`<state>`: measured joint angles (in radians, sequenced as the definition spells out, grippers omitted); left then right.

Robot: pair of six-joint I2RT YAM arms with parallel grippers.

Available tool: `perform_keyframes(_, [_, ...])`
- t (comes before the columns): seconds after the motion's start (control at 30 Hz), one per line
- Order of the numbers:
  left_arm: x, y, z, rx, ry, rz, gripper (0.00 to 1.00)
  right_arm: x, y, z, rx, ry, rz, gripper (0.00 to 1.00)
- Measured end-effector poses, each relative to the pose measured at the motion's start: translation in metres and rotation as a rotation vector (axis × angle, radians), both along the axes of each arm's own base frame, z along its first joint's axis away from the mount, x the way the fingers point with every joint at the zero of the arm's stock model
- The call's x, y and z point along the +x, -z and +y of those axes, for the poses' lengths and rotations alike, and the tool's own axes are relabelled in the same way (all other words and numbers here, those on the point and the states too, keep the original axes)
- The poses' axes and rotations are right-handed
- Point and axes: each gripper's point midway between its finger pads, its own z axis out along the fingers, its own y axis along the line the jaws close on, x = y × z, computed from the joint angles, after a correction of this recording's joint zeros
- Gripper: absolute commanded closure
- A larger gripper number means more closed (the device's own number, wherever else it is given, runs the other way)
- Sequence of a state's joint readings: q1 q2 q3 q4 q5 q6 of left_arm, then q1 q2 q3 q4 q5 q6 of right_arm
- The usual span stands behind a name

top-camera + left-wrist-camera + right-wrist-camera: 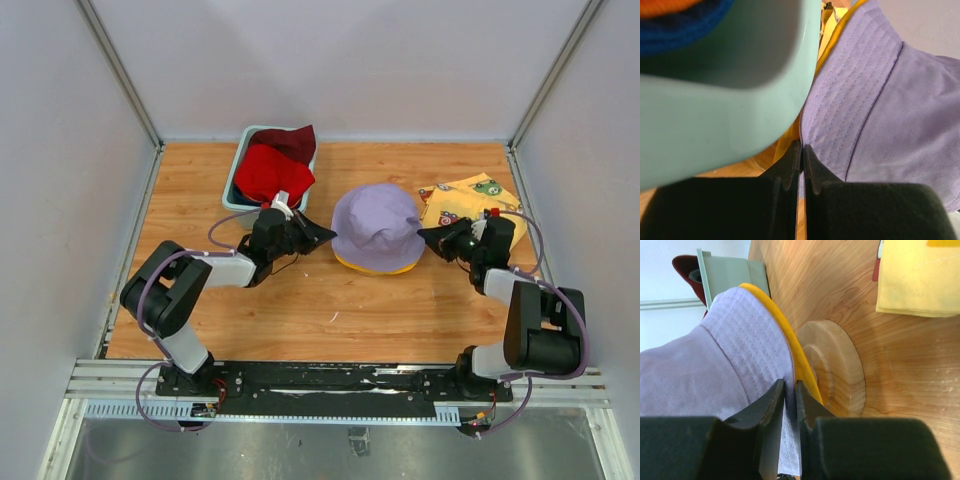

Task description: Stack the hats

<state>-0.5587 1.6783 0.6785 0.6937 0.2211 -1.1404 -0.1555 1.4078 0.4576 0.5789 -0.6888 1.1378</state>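
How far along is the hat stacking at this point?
Done: the lavender hat sits over the yellow hat above the wooden stand. In hand: the right tool pinches the lavender brim; the left tool is shut at the opposite brim edge. Remaining: the red hat, maroon hat, orange hat and navy hat lie in the tub.

You see a wooden table point(300, 310) closed in by plain white walls point(340, 60), evenly lit, with a metal rail point(100, 385) at its near edge.
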Motion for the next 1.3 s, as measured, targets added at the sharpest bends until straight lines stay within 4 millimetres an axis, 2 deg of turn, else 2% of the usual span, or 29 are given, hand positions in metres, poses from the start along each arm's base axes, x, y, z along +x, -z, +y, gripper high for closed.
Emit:
perform_keyframes(0.07, [-0.001, 0.0, 0.001, 0.004, -0.001, 0.005, 0.77, 0.0, 0.0, -0.001, -0.011, -0.001, 0.004, 0.66])
perform_keyframes(0.23, [-0.004, 0.002, 0.006, 0.035, -0.014, 0.028, 0.58, -0.002, -0.004, -0.004, -0.048, 0.007, 0.009, 0.45])
perform_keyframes(0.43, [-0.011, -0.002, 0.017, 0.074, -0.047, 0.071, 0.47, -0.004, -0.022, -0.01, -0.102, 0.03, -0.02, 0.33])
perform_keyframes(0.57, [-0.016, -0.013, 0.028, 0.102, -0.076, 0.078, 0.43, -0.006, -0.035, -0.019, -0.127, 0.071, -0.032, 0.29])
perform_keyframes(0.7, [-0.019, -0.046, 0.04, 0.127, -0.117, 0.04, 0.39, -0.007, -0.048, -0.031, -0.168, 0.127, -0.033, 0.25])
perform_keyframes(0.87, [-0.01, -0.123, 0.06, 0.145, -0.2, -0.101, 0.38, -0.004, -0.085, -0.045, -0.244, 0.192, -0.07, 0.19])
perform_keyframes(0.93, [-0.002, -0.151, 0.074, 0.171, -0.251, -0.157, 0.35, 0.0, -0.1, -0.051, -0.273, 0.215, -0.086, 0.15])
perform_keyframes(1.07, [0.018, -0.191, 0.109, 0.26, -0.363, -0.234, 0.31, 0.012, -0.127, -0.066, -0.337, 0.267, -0.092, 0.05])
perform_keyframes(1.1, [0.023, -0.197, 0.117, 0.281, -0.386, -0.245, 0.3, 0.016, -0.134, -0.07, -0.357, 0.278, -0.092, 0.01])
perform_keyframes(1.2, [0.045, -0.214, 0.147, 0.357, -0.459, -0.267, 0.24, 0.03, -0.16, -0.081, -0.423, 0.304, -0.103, 0.01])
perform_keyframes(1.3, [0.067, -0.217, 0.173, 0.427, -0.514, -0.266, 0.23, 0.046, -0.188, -0.093, -0.511, 0.33, -0.126, 0.01])
